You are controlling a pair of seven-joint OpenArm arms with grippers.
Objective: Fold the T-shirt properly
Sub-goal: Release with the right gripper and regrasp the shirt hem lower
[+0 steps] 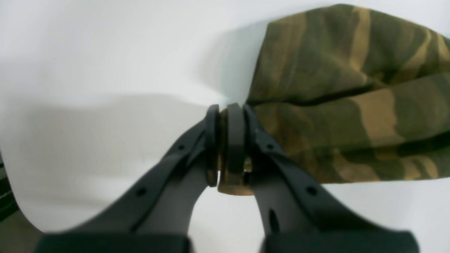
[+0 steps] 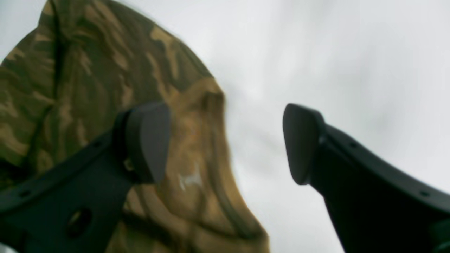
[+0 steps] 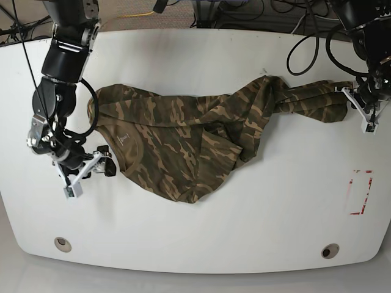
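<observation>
A: Surface [image 3: 201, 232] first. White, rounded corners, two round fittings near the front edge, one toward each side. A red-outlined rectangle [image 3: 360, 192] marked toward the base view's right edge. Dark cables [image 3: 305, 43] trail over the far right corner; grey floor beyond the far edge.

B: And the T-shirt [image 3: 183, 143]?

A: Bunched across the middle of the surface, stretched sideways, not flat. One end is drawn out in a narrow rope toward the left hand [image 3: 357, 101] at the base view's right edge. The wider body lies toward the other side, close to the right hand [image 3: 104, 163].

B: Hand states?

A: Left hand [image 1: 226, 140]: fingers pressed together on a fold of the cloth (a tan-and-olive wad shows between the pads). The rest of the fabric runs off to the right in the wrist view, above the white surface. Right hand [image 2: 225, 144]: fingers spread wide, nothing between them. One finger sits in front of the shirt's edge; whether it touches is not clear, the frame is blurred.

B: Look of the cloth?

A: Camouflage, olive, dark brown, tan patches. Heavily wrinkled, layers overlapping near the centre. A small pale tag [image 3: 124, 139] shows on the lighter inside of the fabric near the right hand.
</observation>
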